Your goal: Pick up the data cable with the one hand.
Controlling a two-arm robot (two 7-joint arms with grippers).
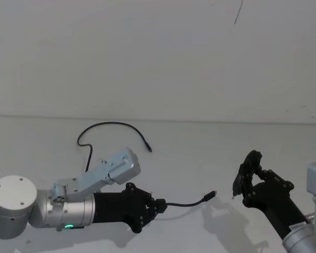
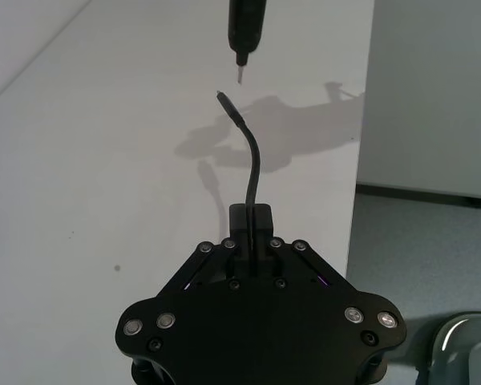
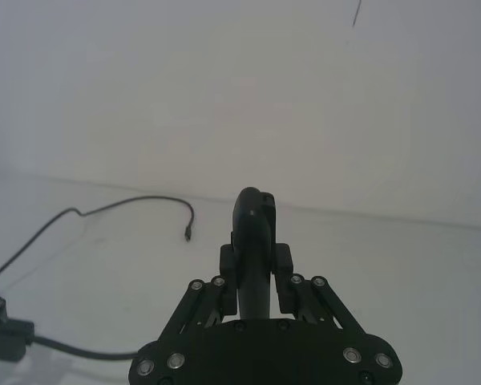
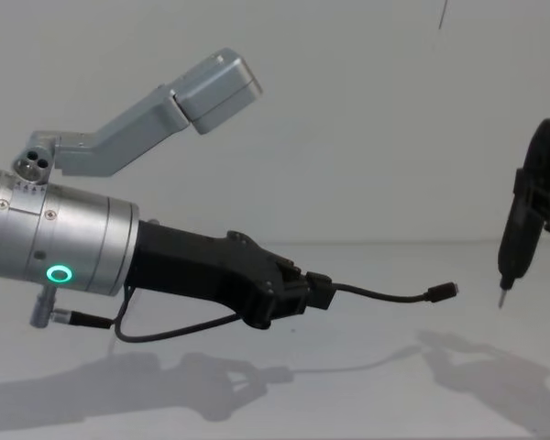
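Observation:
The data cable is a thin black line curving over the white table, its far plug lying at the back. My left gripper, on a silver wrist with a green ring, is shut on the cable near its other end. From the fingers a short stretch of cable sticks out above the table, ending in a small plug. In the left wrist view the cable rises from the gripper toward a slim black tool. The right gripper is shut on that tool, a short gap from the plug.
A pale wall stands behind the table. The table's front edge drops to a grey floor. The tool's metal pin tip points down just right of the cable's plug. A small dark speck marks the tabletop.

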